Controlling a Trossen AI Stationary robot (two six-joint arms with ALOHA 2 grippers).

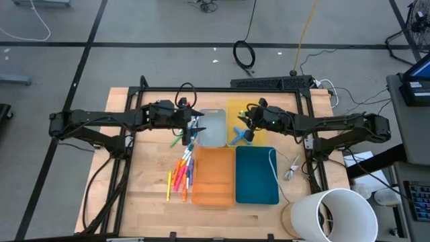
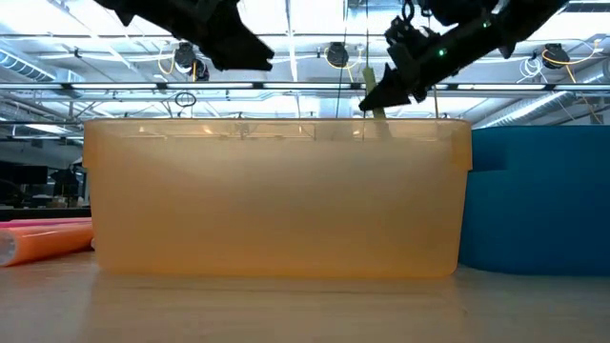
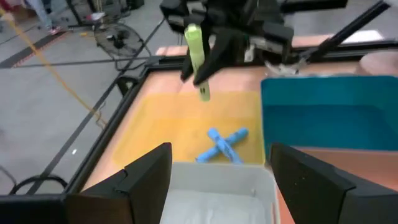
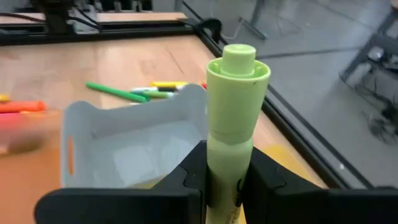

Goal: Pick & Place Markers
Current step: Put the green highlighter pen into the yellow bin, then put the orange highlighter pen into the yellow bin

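My right gripper (image 1: 248, 128) is shut on a yellow-green marker (image 3: 196, 57) above the yellow tray (image 3: 155, 124), where two blue markers (image 3: 221, 146) lie crossed on the floor. The held marker also shows in the right wrist view (image 4: 235, 106) and the low view (image 2: 370, 93). My left gripper (image 3: 217, 180) is open and empty over the white tray (image 1: 213, 128). Several markers (image 1: 180, 173) in orange, yellow and pink lie on the table left of the orange tray (image 1: 213, 176). A green marker (image 1: 178, 141) lies near them. My right gripper pinches the yellow-green marker's barrel (image 4: 227, 168) between its two fingers (image 4: 186, 180), below the wider cap end (image 4: 239, 62). The fingers come slanting from above. The marker hangs roughly upright, a little tilted, clear of the yellow tray.
A teal tray (image 1: 256, 175) stands right of the orange tray. A white cord (image 1: 274, 161) runs along its right side. A white bucket (image 1: 336, 215) stands at the table's near right corner. A dark frame (image 1: 222, 87) borders the table's far side.
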